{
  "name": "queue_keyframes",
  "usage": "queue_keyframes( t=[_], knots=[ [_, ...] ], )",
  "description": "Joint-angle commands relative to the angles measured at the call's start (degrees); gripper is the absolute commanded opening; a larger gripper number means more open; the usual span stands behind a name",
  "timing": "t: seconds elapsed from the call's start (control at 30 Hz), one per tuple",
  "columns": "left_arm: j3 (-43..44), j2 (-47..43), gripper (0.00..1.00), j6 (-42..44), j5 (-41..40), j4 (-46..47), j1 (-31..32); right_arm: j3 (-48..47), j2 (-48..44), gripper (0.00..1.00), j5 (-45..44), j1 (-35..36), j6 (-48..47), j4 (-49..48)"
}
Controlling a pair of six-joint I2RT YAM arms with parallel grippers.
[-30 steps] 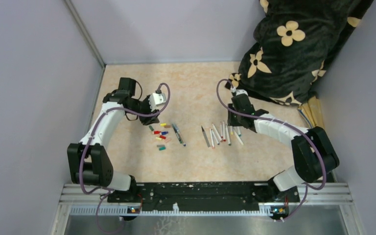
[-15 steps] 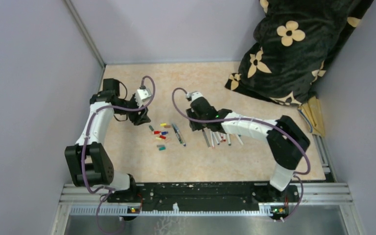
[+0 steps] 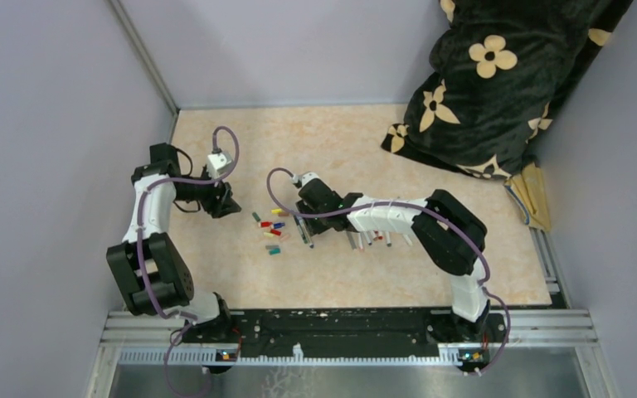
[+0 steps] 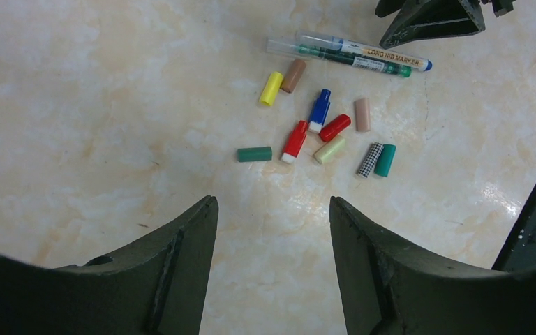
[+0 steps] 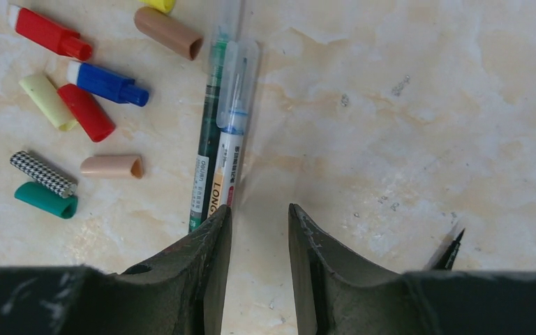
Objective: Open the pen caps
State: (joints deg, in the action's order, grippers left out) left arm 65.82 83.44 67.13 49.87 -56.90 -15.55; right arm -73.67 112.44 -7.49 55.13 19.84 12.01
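Several loose pen caps [image 3: 272, 229] lie in a cluster on the beige table: red, blue, yellow, brown, pink, green, teal and a checkered one [image 4: 370, 159]. Right of them lie two long markers [image 3: 302, 228] side by side with clear caps on. My right gripper [image 3: 305, 217] hovers over their near ends. In the right wrist view it [image 5: 259, 213] is open by a narrow gap with nothing inside, and the markers [image 5: 222, 146] run beside its left finger. My left gripper [image 4: 273, 209] is open and empty, left of the caps [image 4: 319, 110]. More pens [image 3: 370, 238] lie under the right forearm.
A black blanket with cream flowers [image 3: 498, 75] fills the back right corner. Grey walls close in the left side and the back. A metal rail [image 3: 340, 325] runs along the near edge. A black pen tip [image 5: 453, 250] shows at the right of the right wrist view.
My right arm has swung left from the pile of pens to the two capped markers. My left arm has drawn back to the left, away from the caps, and its jaws have widened.
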Motion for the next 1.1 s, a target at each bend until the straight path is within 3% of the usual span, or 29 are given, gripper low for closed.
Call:
queue_keyframes(
  t=[0.0,1.07],
  knots=[
    [-1.65,1.16,0.66,2.15,3.24,-1.46,-1.44,-2.52,1.14,0.35,0.56,1.44,1.50,-2.13],
    [-1.73,0.50,0.67,4.52,2.43,-3.08,-1.95,-4.00,1.62,0.33,-2.57,3.01,3.03,-1.31]
  ],
)
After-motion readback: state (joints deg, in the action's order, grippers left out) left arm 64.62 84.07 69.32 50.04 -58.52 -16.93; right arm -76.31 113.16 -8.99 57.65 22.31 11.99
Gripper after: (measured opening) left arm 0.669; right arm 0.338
